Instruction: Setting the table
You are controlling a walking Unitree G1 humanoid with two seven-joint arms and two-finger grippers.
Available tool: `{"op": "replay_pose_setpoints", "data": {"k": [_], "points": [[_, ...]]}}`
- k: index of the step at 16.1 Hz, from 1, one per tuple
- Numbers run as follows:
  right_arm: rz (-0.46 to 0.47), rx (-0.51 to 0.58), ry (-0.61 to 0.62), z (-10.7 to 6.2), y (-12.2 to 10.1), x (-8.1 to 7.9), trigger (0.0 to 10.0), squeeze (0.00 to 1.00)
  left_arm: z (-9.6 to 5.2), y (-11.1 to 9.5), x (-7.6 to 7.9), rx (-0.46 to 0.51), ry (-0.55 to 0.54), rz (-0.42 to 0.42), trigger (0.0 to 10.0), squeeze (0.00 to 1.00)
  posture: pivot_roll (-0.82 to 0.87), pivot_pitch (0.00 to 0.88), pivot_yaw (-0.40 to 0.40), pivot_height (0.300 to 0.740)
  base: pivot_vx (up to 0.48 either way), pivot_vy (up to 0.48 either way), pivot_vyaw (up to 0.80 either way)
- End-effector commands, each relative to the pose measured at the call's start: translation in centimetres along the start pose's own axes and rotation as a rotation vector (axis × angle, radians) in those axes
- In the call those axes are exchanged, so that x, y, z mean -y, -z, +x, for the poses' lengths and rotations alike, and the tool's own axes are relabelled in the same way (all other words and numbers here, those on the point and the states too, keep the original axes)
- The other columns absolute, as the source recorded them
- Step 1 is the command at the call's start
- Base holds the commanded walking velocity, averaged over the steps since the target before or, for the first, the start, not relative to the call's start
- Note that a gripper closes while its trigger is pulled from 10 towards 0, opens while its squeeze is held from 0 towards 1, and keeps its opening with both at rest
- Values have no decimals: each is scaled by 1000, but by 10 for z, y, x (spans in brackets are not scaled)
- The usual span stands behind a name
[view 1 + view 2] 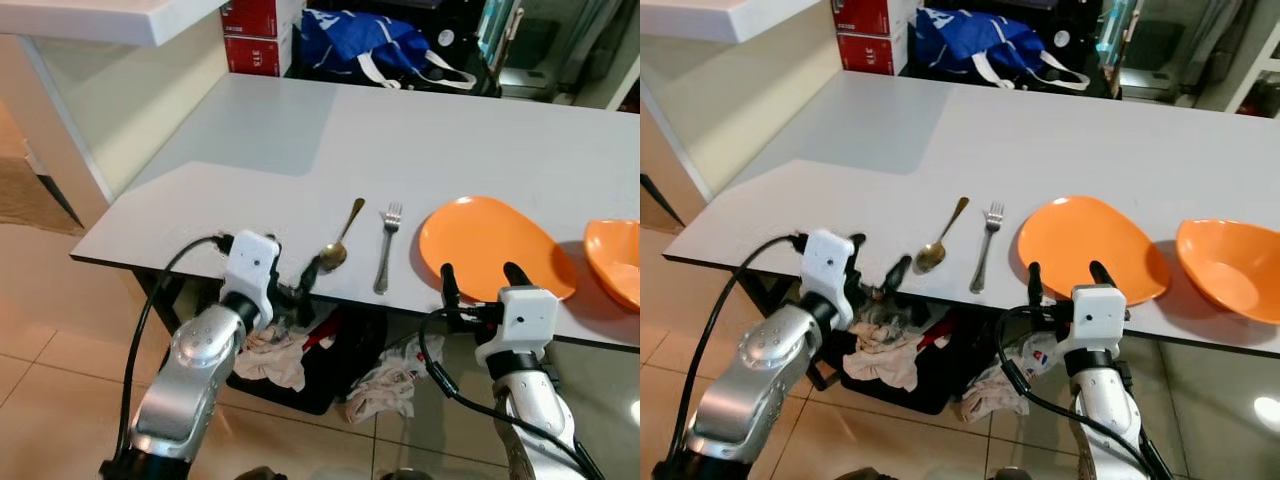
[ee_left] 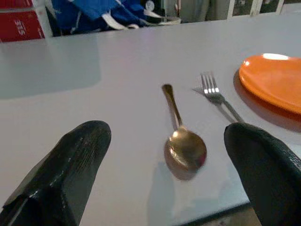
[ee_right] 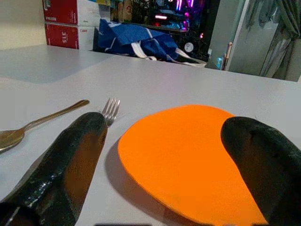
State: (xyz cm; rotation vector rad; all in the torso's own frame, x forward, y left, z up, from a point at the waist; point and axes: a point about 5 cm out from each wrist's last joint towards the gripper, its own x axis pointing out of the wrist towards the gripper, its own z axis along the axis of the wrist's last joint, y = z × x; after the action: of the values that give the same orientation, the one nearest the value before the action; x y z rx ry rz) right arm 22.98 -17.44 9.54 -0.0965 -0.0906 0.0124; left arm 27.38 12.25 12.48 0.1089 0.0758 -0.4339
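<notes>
You had the brass-coloured metal spoon (image 1: pixel 338 245) lying bowl-first at the near edge of the pale grey table (image 1: pixel 250 140), w/ the silver metal fork (image 1: pixel 386 246) parallel just beside it and the round orange plate (image 1: pixel 492 245) next, then an orange bowl (image 1: pixel 1228 267) at the far right. Your left gripper (image 1: pixel 301 290) sat just short of the spoon, jaws released & empty. Right gripper (image 1: pixel 481 280) was at the plate's near rim, fingers spread, gripping nothing

On the table (image 1: pixel 250 140), near its front edge, a spoon (image 1: pixel 340 243), fork (image 1: pixel 386 246), plate (image 1: pixel 494 246) and bowl (image 1: pixel 615 258) are set in a row from left to right.
</notes>
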Motion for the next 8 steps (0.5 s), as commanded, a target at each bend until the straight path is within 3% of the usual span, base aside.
{"op": "replay_pose_setpoints", "data": {"k": [1, 3, 6, 8], "points": [[-7, -9, -12, 1, 2, 1, 10000, 0, 7, -7, -4, 24, -8, 1, 10000, 0, -112, 0, 12, 736, 0, 0, -769], [-11, -7, -36, 2, 1, -2, 10000, 0, 9, -9, -3, 38, -10, 2, 10000, 0, -110, 0, 8, 736, 0, 131, 0], [-14, -10, -53, 2, 1, -4, 10000, 0, 16, -8, -8, 30, -50, -67, 10000, 0, -124, 0, 5, 736, 0, 475, 0], [-17, -12, -56, 2, 3, -2, 10000, 0, 22, -9, -9, 36, -50, -57, 10000, 0, -131, 0, 4, 736, 0, 478, 0]]}}
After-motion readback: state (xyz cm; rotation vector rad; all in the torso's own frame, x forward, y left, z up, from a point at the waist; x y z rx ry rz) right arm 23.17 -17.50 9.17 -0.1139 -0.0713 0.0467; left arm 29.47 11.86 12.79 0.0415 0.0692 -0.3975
